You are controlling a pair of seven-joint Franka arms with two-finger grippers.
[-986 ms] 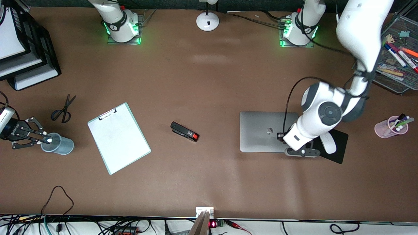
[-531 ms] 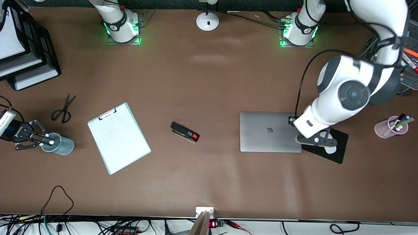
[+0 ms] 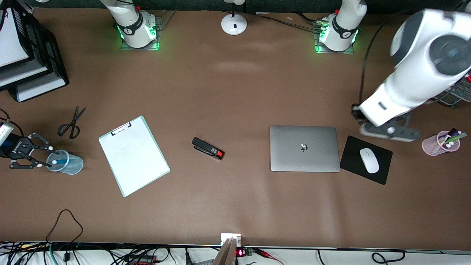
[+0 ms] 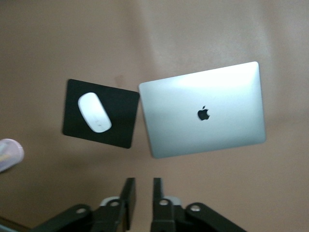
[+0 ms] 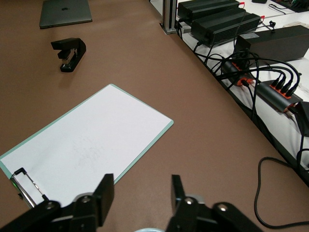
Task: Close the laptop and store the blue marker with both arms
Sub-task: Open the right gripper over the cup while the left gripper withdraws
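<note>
the laptop (image 3: 304, 148) lies shut and the blue marker (image 3: 60, 161) is in the cup (image 3: 66, 162). the right gripper (image 3: 38, 156), jaws apart beside the cup, could tip it; the left gripper (image 4: 142, 199), jaws nearly together, hangs clear.

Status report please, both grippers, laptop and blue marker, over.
Left gripper up over bare table beside the mouse pad, jaws nearly shut, empty. Right gripper open beside the blue cup. Laptop closed flat. Blue marker in the cup. Nothing in the way.
</note>
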